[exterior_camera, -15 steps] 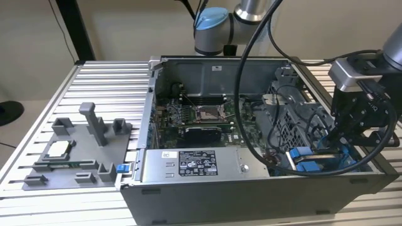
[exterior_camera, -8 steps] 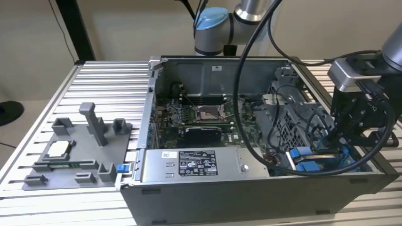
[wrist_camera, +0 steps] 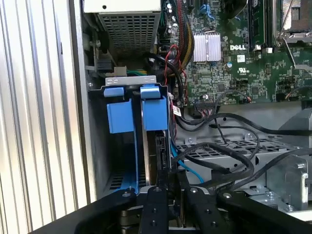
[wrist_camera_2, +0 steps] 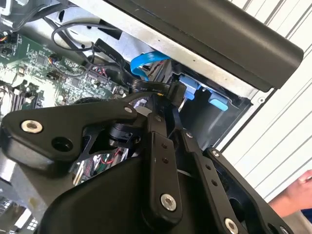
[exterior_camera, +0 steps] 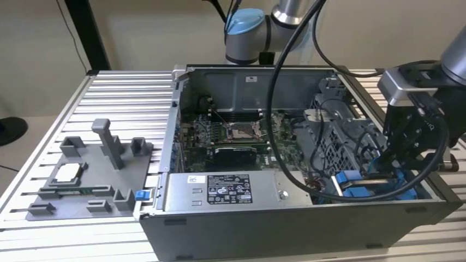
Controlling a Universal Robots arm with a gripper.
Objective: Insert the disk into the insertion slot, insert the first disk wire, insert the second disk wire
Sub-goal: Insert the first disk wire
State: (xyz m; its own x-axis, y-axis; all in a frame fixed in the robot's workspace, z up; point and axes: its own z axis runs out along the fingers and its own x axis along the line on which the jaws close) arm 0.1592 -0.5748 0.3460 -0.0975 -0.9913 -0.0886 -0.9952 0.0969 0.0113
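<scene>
Down in the front corner of the open computer case [exterior_camera: 291, 218], at the exterior view's right, the end effector [exterior_camera: 389, 169] hangs over the drive bays. The disk [wrist_camera: 160, 146] stands on edge in the insertion slot [wrist_camera: 119, 181], its blue carrier tab up, so that step looks done.

In the second wrist view the end effector [wrist_camera_2: 170, 92] has its fingers drawn almost together on the black plug of a disk wire [wrist_camera_2: 146, 87], right at the disk's back edge (which of the two wires, I can't tell). A light blue cable [wrist_camera_2: 146, 61] loops just behind it.

I'd judge the wire limp and springy, likely to tug sideways, while its plug is small, hard plastic. The plug body is the place to pinch it, not the cord. The disk itself looks rigid and knock-sensitive. The case sits on a ribbed metal tabletop [exterior_camera: 109, 98].
</scene>
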